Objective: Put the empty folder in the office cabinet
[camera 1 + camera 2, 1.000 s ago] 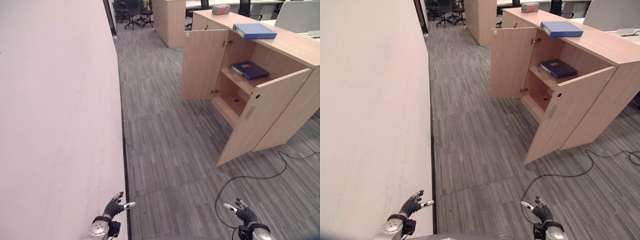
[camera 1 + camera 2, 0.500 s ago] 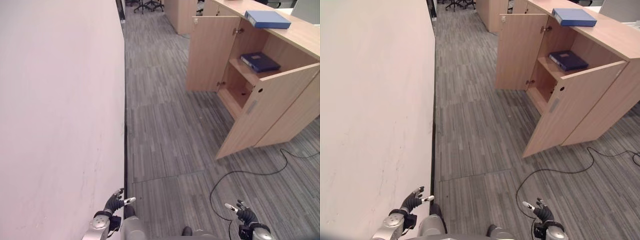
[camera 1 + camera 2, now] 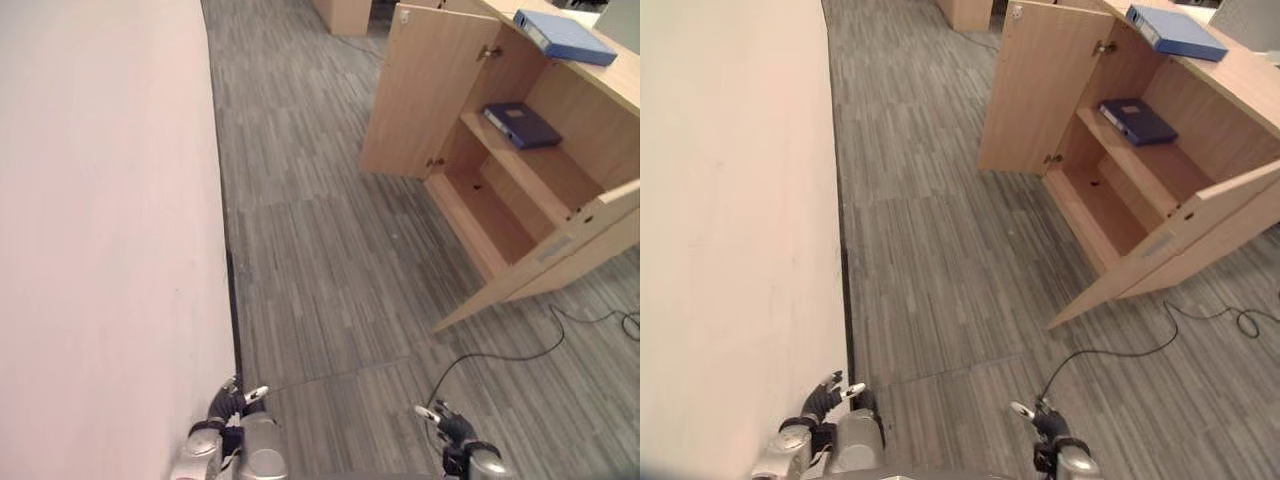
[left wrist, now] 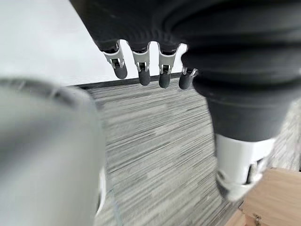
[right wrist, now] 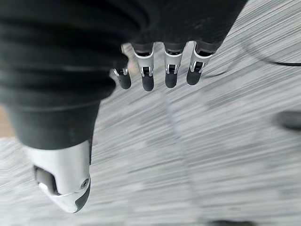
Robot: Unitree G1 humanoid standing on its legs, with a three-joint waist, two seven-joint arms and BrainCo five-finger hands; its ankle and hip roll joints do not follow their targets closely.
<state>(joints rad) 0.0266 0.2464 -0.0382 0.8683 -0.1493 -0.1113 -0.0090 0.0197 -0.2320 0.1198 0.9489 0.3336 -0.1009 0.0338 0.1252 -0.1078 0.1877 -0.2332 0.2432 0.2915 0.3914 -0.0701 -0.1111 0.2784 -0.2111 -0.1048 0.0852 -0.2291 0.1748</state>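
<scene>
A wooden office cabinet (image 3: 530,170) stands at the upper right with both doors swung open. A dark blue folder (image 3: 522,124) lies flat on its upper shelf. A lighter blue folder (image 3: 564,35) lies on the cabinet's top. My left hand (image 3: 226,405) hangs low at the bottom left beside the wall, fingers relaxed and holding nothing (image 4: 141,61). My right hand (image 3: 447,426) hangs at the bottom right over the carpet, also open and holding nothing (image 5: 160,70).
A pale wall (image 3: 100,220) runs along the left side. Grey striped carpet (image 3: 320,240) lies between me and the cabinet. The cabinet's near door (image 3: 560,250) juts out toward the floor space. Another wooden unit (image 3: 345,12) stands far back.
The whole picture has shifted and tilted, so the camera has moved; the cabinet now sits more to the right and looks closer. Both hands stay low and open.
</scene>
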